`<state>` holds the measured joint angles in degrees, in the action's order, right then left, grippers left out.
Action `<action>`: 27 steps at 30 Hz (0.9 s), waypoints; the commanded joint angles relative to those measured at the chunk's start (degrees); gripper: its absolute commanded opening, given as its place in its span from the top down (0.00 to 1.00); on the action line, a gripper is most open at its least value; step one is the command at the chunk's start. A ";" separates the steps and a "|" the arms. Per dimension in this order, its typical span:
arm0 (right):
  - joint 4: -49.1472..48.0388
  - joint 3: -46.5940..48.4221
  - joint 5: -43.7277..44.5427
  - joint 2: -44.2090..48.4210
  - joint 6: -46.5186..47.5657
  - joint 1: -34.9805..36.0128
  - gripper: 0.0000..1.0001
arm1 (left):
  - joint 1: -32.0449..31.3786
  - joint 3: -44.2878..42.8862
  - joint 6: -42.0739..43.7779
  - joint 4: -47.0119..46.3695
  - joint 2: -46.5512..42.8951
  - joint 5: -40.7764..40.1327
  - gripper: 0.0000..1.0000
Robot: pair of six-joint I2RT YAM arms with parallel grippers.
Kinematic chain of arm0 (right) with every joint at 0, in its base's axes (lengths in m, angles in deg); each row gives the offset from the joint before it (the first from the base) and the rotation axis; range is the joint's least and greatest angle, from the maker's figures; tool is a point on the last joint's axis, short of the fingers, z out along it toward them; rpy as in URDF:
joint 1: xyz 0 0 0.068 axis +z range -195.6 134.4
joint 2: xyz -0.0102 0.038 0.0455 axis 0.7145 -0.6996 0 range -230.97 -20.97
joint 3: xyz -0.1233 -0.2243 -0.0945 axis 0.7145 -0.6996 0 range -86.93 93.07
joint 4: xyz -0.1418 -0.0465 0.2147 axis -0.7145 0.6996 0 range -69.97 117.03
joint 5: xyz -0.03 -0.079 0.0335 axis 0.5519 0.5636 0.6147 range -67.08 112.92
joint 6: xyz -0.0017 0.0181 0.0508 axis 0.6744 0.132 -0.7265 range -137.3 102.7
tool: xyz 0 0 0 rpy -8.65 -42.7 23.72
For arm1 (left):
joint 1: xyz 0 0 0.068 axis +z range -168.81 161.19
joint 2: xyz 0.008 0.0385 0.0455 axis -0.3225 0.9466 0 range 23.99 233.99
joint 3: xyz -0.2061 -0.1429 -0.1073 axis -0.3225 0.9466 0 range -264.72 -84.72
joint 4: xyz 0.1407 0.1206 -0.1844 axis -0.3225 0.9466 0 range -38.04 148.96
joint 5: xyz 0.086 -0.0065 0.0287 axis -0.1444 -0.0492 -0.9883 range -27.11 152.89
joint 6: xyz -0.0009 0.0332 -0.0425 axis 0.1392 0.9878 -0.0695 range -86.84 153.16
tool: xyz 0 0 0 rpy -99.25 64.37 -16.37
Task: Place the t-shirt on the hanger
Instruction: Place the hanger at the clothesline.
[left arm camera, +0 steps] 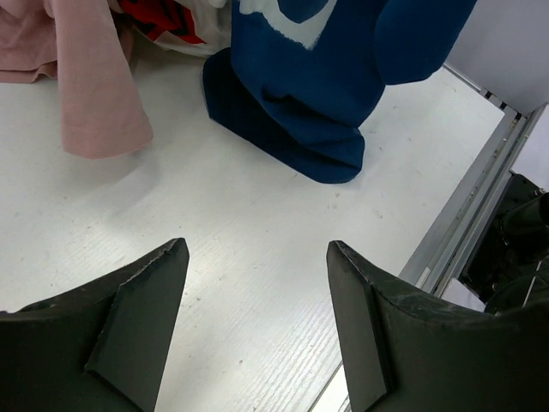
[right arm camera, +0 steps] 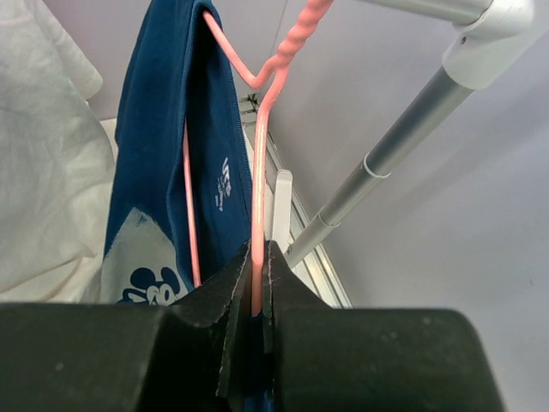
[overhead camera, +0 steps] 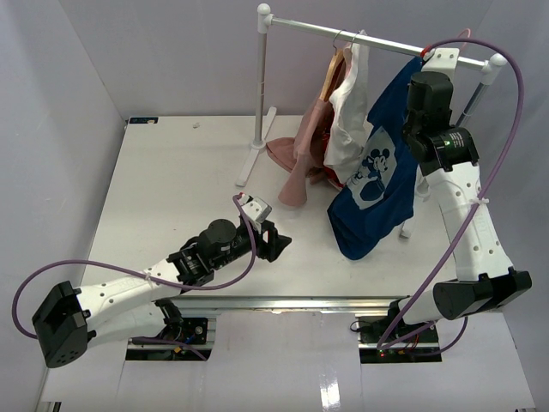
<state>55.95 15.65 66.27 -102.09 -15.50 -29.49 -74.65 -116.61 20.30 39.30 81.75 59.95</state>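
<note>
The navy t-shirt (overhead camera: 373, 184) with a white Mickey print hangs from the pink hanger (right arm camera: 260, 163), and its hem bunches on the table (left arm camera: 300, 94). One pink wire runs inside the neck opening (right arm camera: 163, 112). My right gripper (right arm camera: 257, 257) is shut on the hanger's wire just below the twisted neck, up by the rail (overhead camera: 423, 69). The hook's top (overhead camera: 464, 36) shows at the rail. My left gripper (overhead camera: 279, 240) hovers low over the table's front, open (left arm camera: 257, 249), with nothing between its fingers, short of the shirt's hem.
A white rail (overhead camera: 377, 41) on a post (overhead camera: 262, 86) carries a tan wooden hanger (overhead camera: 330, 73) with a white, red-printed garment (overhead camera: 347, 120) and a dusty-pink garment (overhead camera: 300, 172) trailing onto the table. The rail's slanted leg (right arm camera: 386, 154) stands right of my right gripper. The table's metal edge (left arm camera: 463, 215) lies at the front.
</note>
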 commanded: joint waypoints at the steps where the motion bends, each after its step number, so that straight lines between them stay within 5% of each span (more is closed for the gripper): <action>1: -8.67 2.56 2.27 -0.38 -0.22 -0.31 0.92 | -0.32 1.18 0.49 -2.78 -3.36 -0.86 0.24; 27: -29.22 -4.31 3.26 -2.26 9.90 0.41 0.92 | -0.50 0.92 0.56 -2.72 -2.28 1.39 0.23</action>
<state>38.65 12.35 67.91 -106.31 -8.25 -29.10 -74.89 -115.84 20.44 37.73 79.83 60.44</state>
